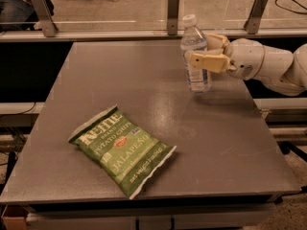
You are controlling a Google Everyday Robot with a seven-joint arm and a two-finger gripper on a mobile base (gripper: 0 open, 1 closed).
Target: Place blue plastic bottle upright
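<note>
Beyond the Kettle jalapeño chip bag (pixel 123 150), I am holding the blue plastic bottle (pixel 193 38) upright, the end effector (pixel 201 51) clenching its mid-body. It's probably light, thin-walled and slippery.

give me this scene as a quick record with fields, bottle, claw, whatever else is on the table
bottle: upright, white cap on, base seemingly on the table, far right part
claw: reaches in from the right, shut on the bottle's middle
chip bag: green, lying flat, near left, apart from the bottle
task state: bottle upright, not yet released
</note>
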